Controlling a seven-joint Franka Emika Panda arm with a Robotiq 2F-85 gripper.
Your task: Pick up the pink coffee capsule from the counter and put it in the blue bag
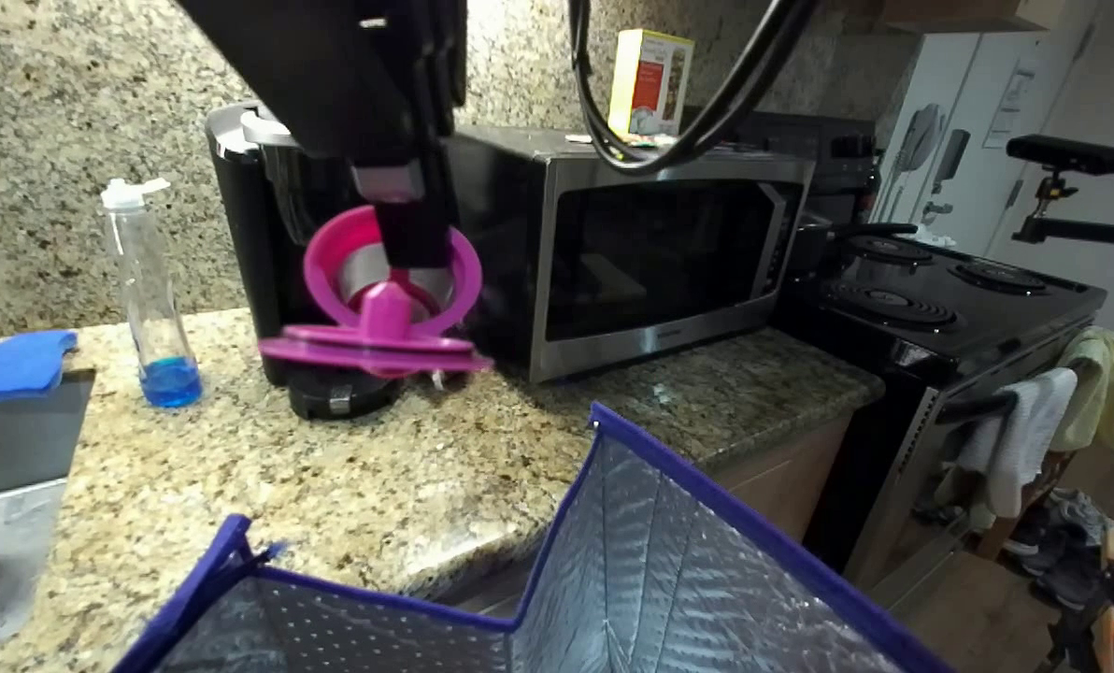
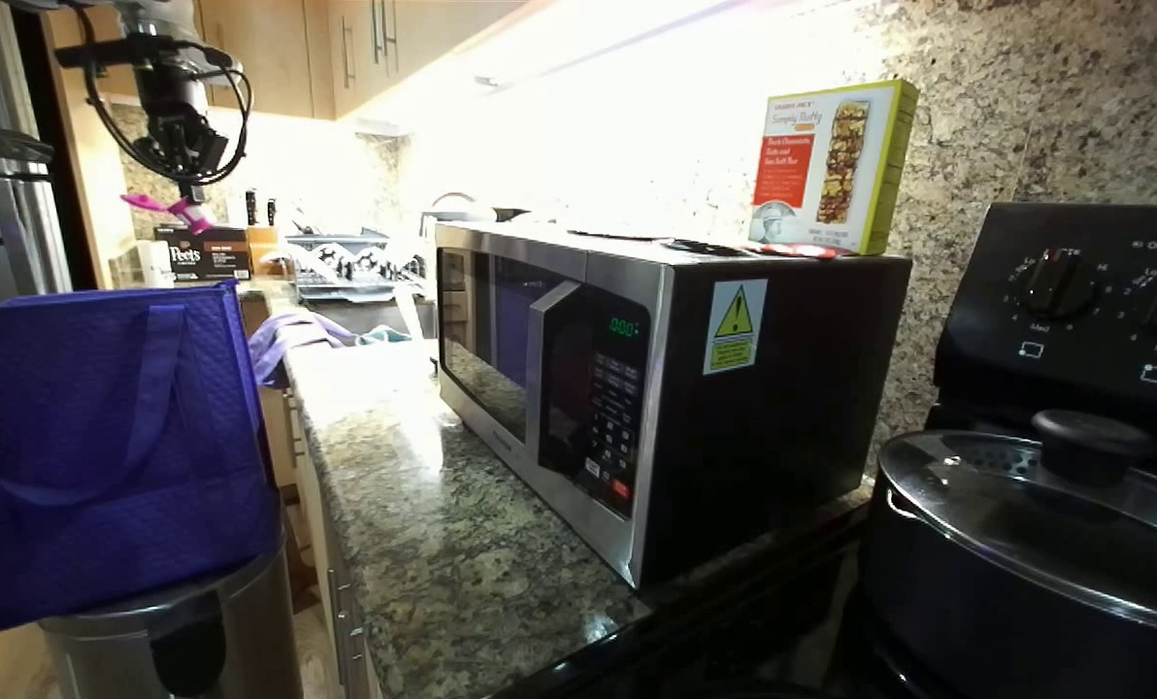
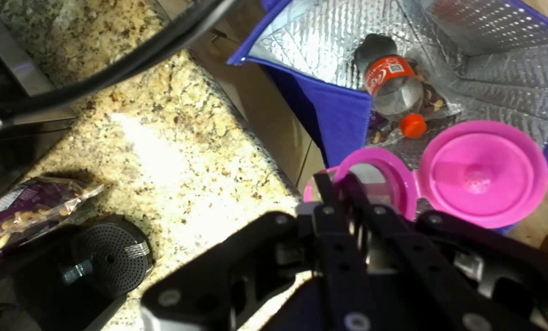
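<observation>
My gripper (image 3: 340,186) is shut on the rim wall of the pink coffee capsule (image 3: 481,177), one finger inside the cup and one outside. The capsule's lid hangs open on its hinge. In both exterior views the capsule (image 1: 379,350) (image 2: 190,216) is held in the air under the gripper (image 1: 414,238). In the wrist view it appears in front of the near edge of the blue bag (image 3: 333,115). The bag stands open beside the counter (image 3: 182,184), showing its silvery lining (image 1: 669,551). In an exterior view its purple outside (image 2: 103,466) rests on a metal bin.
The bag holds a bottle with an orange cap (image 3: 389,87) and snack packets. A black coffee maker (image 1: 249,243), microwave (image 1: 669,252) and bottle with blue liquid (image 1: 160,308) stand on the counter. A snack bag (image 3: 35,207) lies near the coffee maker. Loose cables (image 1: 688,121) hang from the arm.
</observation>
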